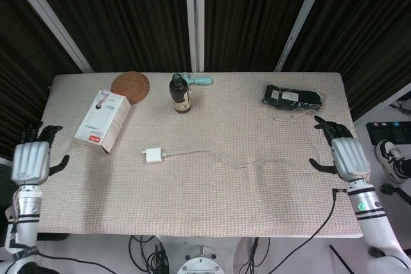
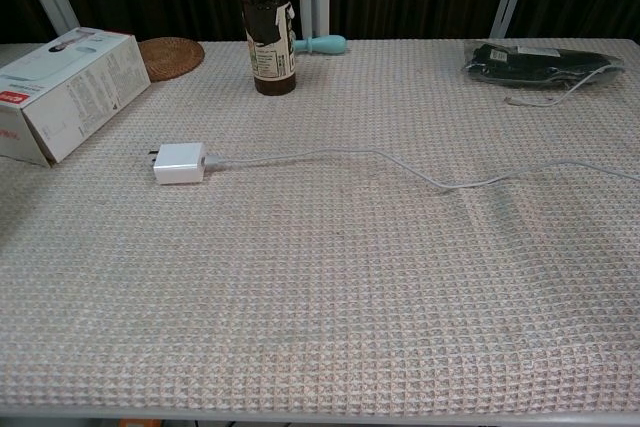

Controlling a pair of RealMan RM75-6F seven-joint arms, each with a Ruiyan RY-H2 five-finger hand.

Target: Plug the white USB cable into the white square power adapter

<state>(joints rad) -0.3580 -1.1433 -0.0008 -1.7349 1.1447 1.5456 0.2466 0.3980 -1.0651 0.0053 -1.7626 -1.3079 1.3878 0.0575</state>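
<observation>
The white square power adapter (image 1: 153, 155) (image 2: 180, 162) lies flat on the table cloth, left of centre. The white USB cable (image 1: 218, 156) (image 2: 400, 160) is plugged into its right side and trails right across the cloth towards the far right corner. My left hand (image 1: 31, 160) hangs off the table's left edge, fingers spread, holding nothing. My right hand (image 1: 345, 154) is over the right edge, fingers apart and empty. Neither hand shows in the chest view.
A brown bottle (image 1: 180, 94) (image 2: 268, 27) stands at the back centre with a teal-handled tool (image 1: 198, 80) behind it. A white box (image 1: 103, 120) (image 2: 66, 92) and a round woven coaster (image 1: 130, 86) sit back left. A black pouch (image 1: 292, 97) (image 2: 540, 59) lies back right.
</observation>
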